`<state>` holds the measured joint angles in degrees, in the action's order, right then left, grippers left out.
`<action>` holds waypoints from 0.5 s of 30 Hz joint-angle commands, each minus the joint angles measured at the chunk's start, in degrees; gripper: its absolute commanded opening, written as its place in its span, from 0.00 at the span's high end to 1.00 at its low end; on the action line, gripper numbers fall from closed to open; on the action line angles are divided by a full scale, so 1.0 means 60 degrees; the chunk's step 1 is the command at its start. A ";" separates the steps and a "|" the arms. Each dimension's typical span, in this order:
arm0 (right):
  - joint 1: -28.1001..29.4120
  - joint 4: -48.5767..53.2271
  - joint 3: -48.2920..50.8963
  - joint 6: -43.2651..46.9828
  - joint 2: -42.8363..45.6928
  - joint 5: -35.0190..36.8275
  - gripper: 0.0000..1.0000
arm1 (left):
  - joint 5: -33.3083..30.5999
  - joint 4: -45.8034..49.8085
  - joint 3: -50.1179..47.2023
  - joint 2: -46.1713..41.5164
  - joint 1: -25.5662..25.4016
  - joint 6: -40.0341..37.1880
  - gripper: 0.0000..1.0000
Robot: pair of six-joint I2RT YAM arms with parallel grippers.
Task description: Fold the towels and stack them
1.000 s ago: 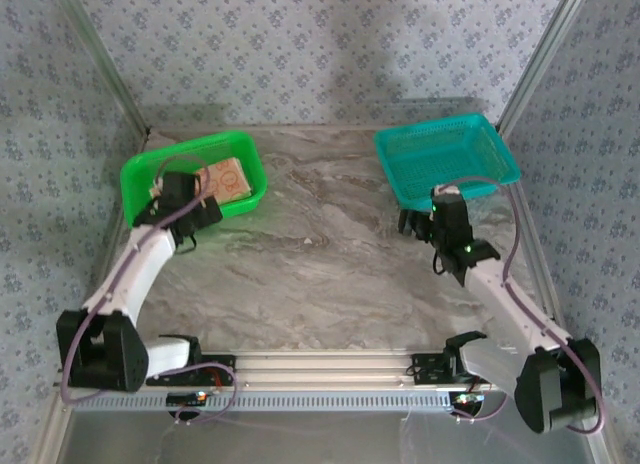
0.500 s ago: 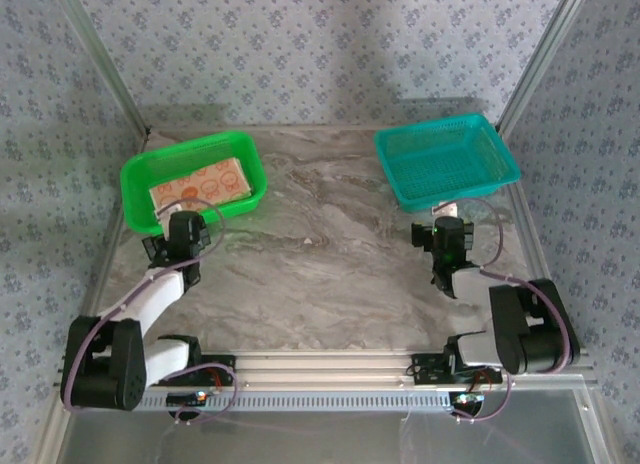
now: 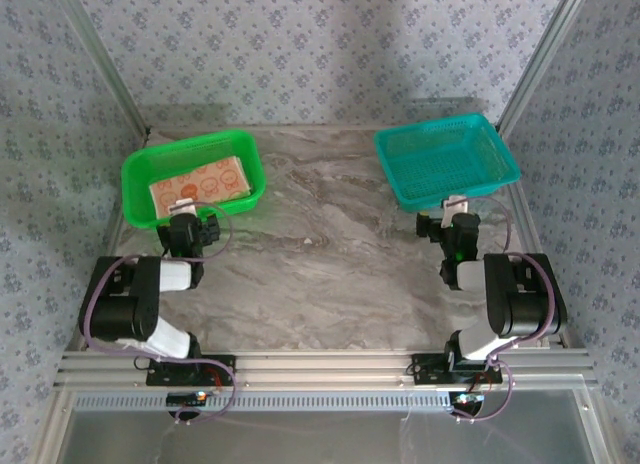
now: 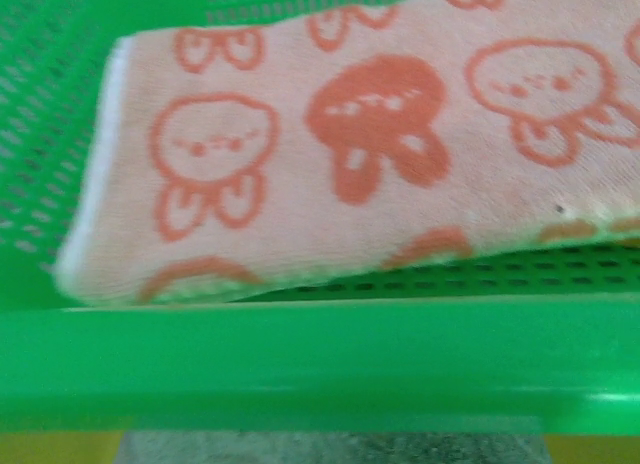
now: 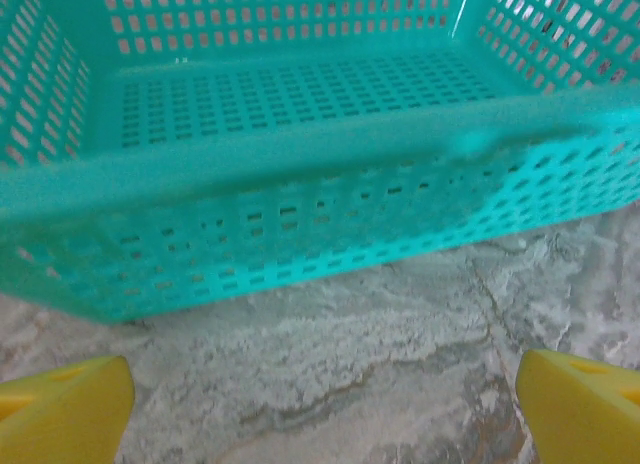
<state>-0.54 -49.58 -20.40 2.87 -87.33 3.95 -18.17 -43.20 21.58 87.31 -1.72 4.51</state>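
Note:
A folded peach towel (image 3: 197,183) with orange bunny prints lies flat in the green mesh basket (image 3: 142,168) at the back left. The left wrist view shows the towel (image 4: 350,154) close up behind the basket's near rim (image 4: 320,359). My left gripper (image 3: 190,224) sits low just in front of that basket, open and empty (image 4: 330,456). My right gripper (image 3: 452,222) rests in front of the teal mesh basket (image 3: 445,159), also open. Its yellow fingertips (image 5: 62,409) stand wide apart over bare tabletop, with nothing between them (image 5: 320,414).
The teal basket (image 5: 300,224) holds nothing. Both arms are folded back low near the table's side edges. A marble-patterned tabletop (image 3: 330,244) lies between the baskets, ringed by patterned walls and a metal rail along the near edge.
Both arms have drawn back from the baskets and folded down low. The left gripper came off the green basket, leaving the peach towel uncovered inside. The jaws stayed wide.

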 commanded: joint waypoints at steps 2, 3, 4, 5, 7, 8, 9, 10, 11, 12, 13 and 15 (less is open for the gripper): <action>-0.0028 -0.0053 -0.0119 -0.0165 -0.0064 0.0044 0.00 | 0.0887 -0.1023 0.0120 0.0115 0.0182 -0.0178 0.00; -0.0017 0.0078 -0.0169 -0.0168 -0.0065 0.0034 0.00 | 0.0893 -0.0811 0.0187 0.0054 0.0186 -0.0152 0.00; -0.0069 0.0160 -0.0207 -0.0185 -0.0050 -0.0094 0.00 | 0.0883 -0.1032 0.0141 0.0121 0.0190 -0.0177 0.00; -0.0078 0.0135 -0.0191 -0.0195 -0.0063 -0.0135 0.00 | 0.0889 -0.0873 0.0152 0.0065 0.0182 -0.0165 0.00; -0.0086 0.0134 -0.0193 -0.0196 -0.0064 -0.0125 0.00 | 0.0890 -0.0970 0.0138 0.0096 0.0188 -0.0178 0.00; -0.0090 0.0123 -0.0197 -0.0196 -0.0064 -0.0127 0.00 | 0.0885 -0.0893 0.0166 0.0071 0.0196 -0.0158 0.00; -0.0084 0.0127 -0.0196 -0.0188 -0.0050 -0.0124 0.00 | 0.0889 -0.0965 0.0141 0.0095 0.0187 -0.0180 0.00; -0.0085 0.0133 -0.0208 -0.0194 -0.0067 -0.0124 0.00 | 0.0890 -0.0913 0.0152 0.0082 0.0183 -0.0177 0.00; -0.0107 0.0207 -0.0243 -0.0224 -0.0078 -0.0201 0.00 | 0.0883 -0.0937 0.0152 0.0084 0.0180 -0.0179 0.00; -0.0201 0.0237 -0.0265 -0.0259 -0.0094 -0.0413 0.00 | 0.0883 -0.0932 0.0152 0.0083 0.0171 -0.0181 0.00; -0.0230 0.0242 -0.0264 -0.0267 -0.0068 -0.0441 0.00 | 0.0883 -0.0928 0.0145 0.0083 0.0181 -0.0175 0.00; -0.0226 0.0185 -0.0257 -0.0246 -0.0064 -0.0409 0.00 | 0.0888 -0.0930 0.0145 0.0096 0.0184 -0.0179 0.00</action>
